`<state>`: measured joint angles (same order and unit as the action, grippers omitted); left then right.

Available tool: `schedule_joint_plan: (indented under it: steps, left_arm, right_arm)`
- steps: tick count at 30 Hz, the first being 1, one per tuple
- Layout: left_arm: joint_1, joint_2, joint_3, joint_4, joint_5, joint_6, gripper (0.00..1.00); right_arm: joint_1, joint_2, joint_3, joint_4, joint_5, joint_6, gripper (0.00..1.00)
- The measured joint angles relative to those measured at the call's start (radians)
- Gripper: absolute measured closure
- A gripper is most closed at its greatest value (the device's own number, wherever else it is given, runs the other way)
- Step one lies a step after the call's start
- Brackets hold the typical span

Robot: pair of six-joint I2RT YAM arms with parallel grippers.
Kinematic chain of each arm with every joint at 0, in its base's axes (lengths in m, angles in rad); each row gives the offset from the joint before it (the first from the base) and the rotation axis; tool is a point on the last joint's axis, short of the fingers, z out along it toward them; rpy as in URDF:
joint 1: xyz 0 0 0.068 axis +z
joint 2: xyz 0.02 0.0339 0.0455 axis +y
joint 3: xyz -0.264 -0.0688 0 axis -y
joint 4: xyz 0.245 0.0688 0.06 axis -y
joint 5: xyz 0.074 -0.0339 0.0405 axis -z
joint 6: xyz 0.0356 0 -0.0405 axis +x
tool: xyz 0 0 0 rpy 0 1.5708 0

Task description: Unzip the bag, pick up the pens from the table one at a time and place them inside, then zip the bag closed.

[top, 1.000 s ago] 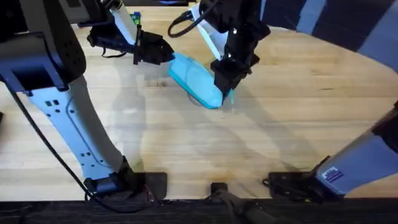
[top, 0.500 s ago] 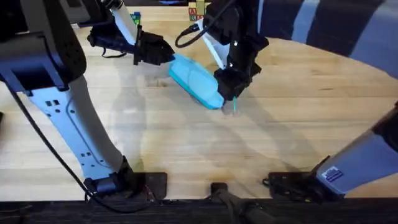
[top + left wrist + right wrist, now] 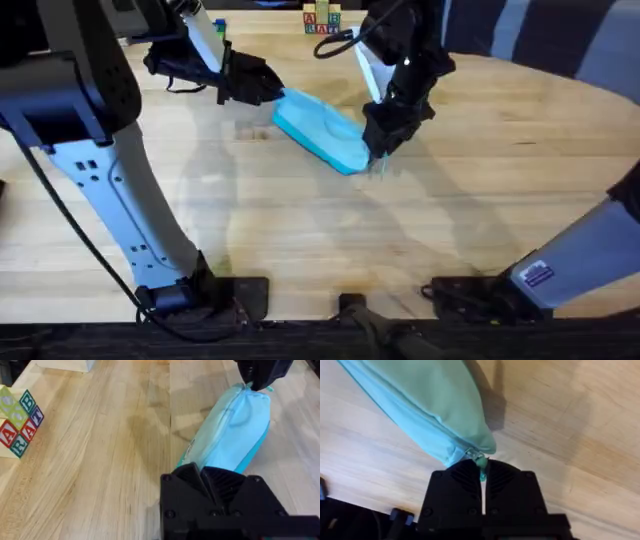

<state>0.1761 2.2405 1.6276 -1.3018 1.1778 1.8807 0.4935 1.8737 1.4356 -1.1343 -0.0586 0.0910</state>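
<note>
The light-blue bag (image 3: 320, 133) lies slanted on the table (image 3: 480, 210), zipper shut along its length. My left gripper (image 3: 270, 90) is shut on the bag's far-left end; in the left wrist view the bag (image 3: 232, 427) runs away from the black fingers (image 3: 200, 477). My right gripper (image 3: 382, 150) stands at the bag's near-right end, shut on the small teal zipper pull (image 3: 481, 462). The right wrist view has the bag's tip (image 3: 430, 415) just beyond the closed fingers (image 3: 465, 477). The pens are out of view.
Lettered toy blocks (image 3: 320, 20) stand at the table's far edge and appear beside the bag in the left wrist view (image 3: 20, 422). A blue-and-green object (image 3: 215, 28) sits behind the left arm. Bare wood lies in front of the bag.
My right gripper has shifted to the right and a little down, keeping its hold at the bag's end; the bag has slid slightly right with it. The left gripper has stayed put.
</note>
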Motion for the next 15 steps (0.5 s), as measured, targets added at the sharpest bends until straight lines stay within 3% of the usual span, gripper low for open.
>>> schedule_joint_plan:
  steps: [15]
  left_arm:
    - [0.002, 0.000, 0.000, 0.005, -0.004, -0.003, 0.959]
  right_arm:
    - [-0.040, -0.112, -0.047, 0.065, -0.051, 0.036, 0.966]
